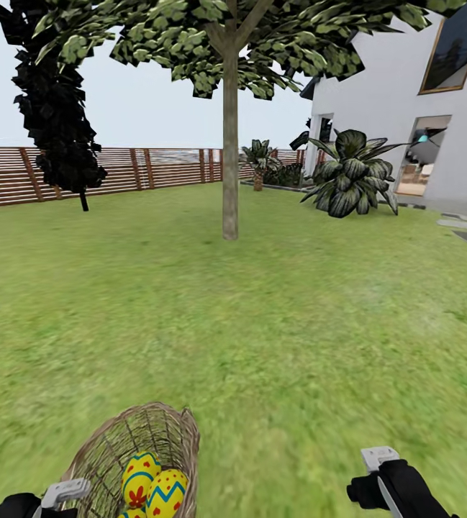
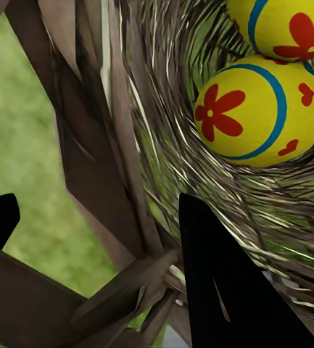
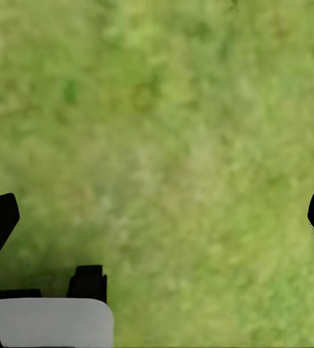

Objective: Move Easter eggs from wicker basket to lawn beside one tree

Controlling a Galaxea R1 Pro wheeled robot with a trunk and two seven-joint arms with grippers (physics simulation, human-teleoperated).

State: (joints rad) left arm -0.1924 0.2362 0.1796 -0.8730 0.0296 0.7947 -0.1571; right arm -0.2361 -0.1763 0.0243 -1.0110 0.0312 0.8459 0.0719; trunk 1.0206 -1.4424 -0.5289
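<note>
The left gripper (image 2: 91, 254) is closed on the rim of the basket (image 1: 129, 450), one finger inside, one outside the weave. The eggs (image 1: 154, 489) lie in the basket, right beside that gripper. The tree (image 1: 230, 165) stands well beyond the basket across open lawn (image 1: 276, 324). Right of the basket, the right gripper (image 3: 157, 217) hangs open, empty.

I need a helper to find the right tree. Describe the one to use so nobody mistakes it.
Start from the white house on the right and look left across the lawn. The tree stands alone mid-lawn, straight ahead of the basket. Its bare, straight grey-brown trunk and green canopy set it apart from the all-black tree by the fence and the low leafy bush near the house.
</note>
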